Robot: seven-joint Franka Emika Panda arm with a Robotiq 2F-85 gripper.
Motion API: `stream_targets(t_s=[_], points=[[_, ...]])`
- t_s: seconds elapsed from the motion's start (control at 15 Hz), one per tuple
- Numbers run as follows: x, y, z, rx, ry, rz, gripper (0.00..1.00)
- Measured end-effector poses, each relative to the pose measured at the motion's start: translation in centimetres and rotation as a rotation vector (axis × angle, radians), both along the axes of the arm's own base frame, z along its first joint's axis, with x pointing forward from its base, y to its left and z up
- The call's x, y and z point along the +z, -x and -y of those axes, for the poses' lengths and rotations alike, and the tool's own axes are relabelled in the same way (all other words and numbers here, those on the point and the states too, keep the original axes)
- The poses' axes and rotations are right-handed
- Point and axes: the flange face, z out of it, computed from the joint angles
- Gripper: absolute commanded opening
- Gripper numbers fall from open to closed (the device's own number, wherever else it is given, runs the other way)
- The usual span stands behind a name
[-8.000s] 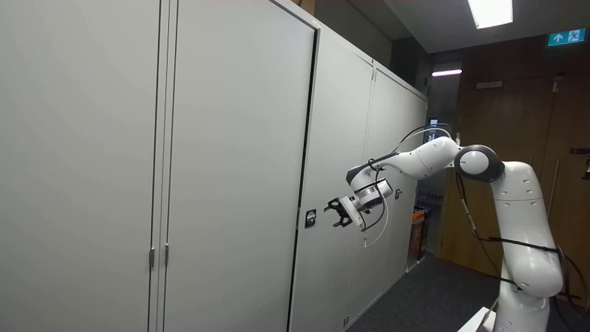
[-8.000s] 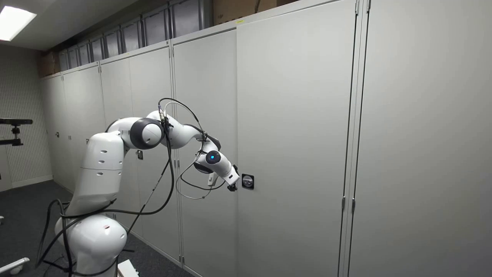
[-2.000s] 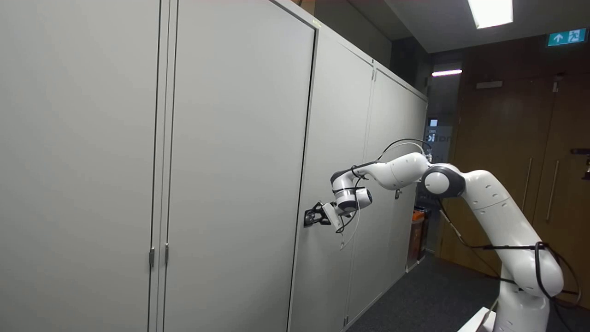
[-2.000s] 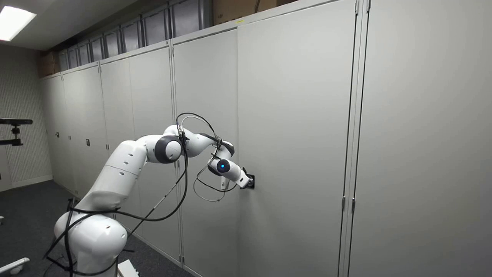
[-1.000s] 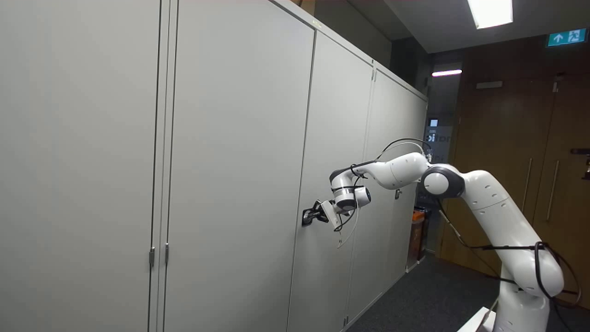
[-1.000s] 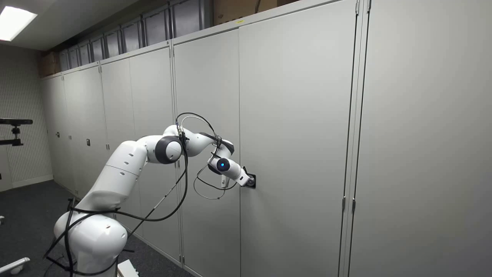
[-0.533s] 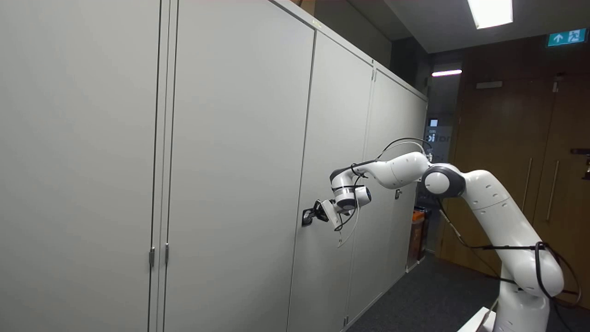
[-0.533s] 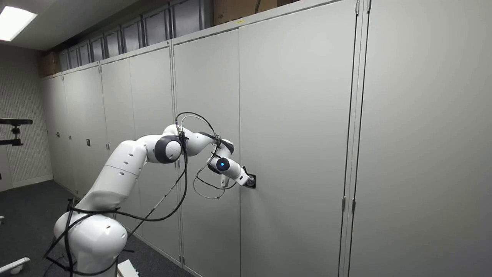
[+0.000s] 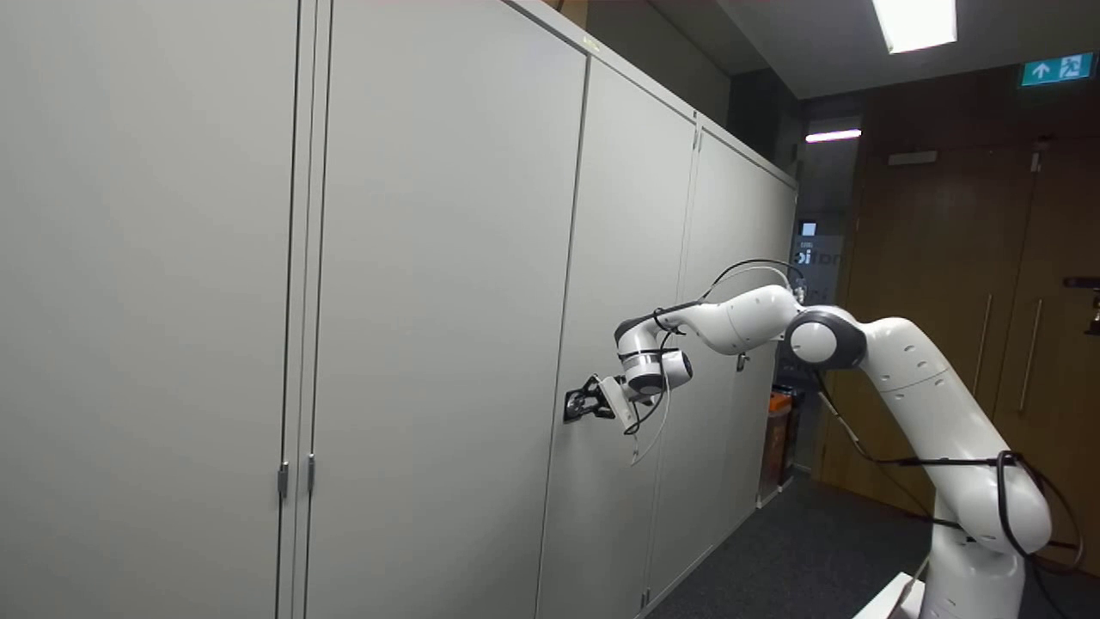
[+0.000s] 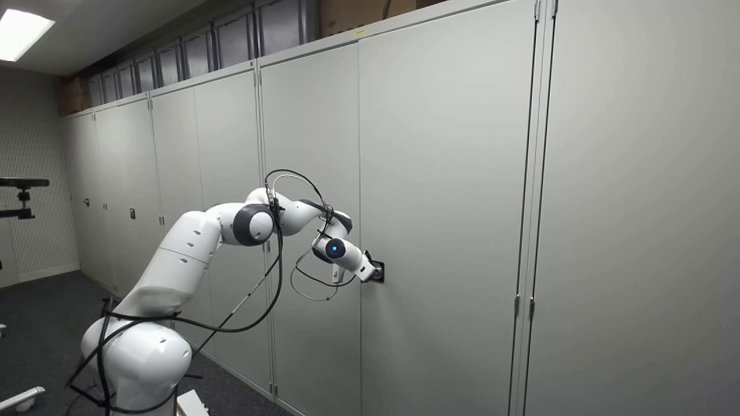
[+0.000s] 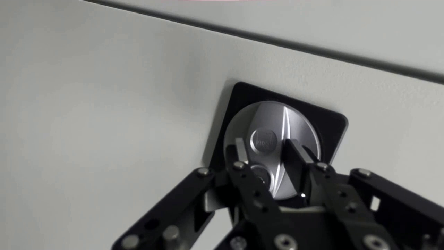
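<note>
Silver knob (image 11: 269, 152) is round, ridged, perhaps lettered.

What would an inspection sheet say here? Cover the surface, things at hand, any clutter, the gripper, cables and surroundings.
Surface: tall, smooth, pale-grey cabinet doors.
Things at hand: round silver metal handle on a square black plate, beside a narrow door seam.
Clutter: grey box-shaped containers and a brown cardboard box above the cabinet doors.
Gripper: black two-finger gripper at the handle, fingers either side of its middle; grip unclear.
Cables: black cables looping along the white robot arm.
Surroundings: green exit sign, brown wooden doors, dark-grey carpet.
</note>
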Motion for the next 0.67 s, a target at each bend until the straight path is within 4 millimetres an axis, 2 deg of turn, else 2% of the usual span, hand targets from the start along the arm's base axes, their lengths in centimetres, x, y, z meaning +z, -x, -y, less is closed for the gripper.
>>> stream_targets(t_s=[0.27,0.33,0.53,0.67], points=[[-0.9,0.3,0.3,-0.003,0.005,-0.019,0.96],[-1.2,0.4,0.3,-0.004,0.005,-0.024,1.0],[-1.7,0.5,0.5,-0.009,0.003,-0.034,1.0],[-2.0,0.4,0.7,-0.013,0.001,-0.041,0.86]])
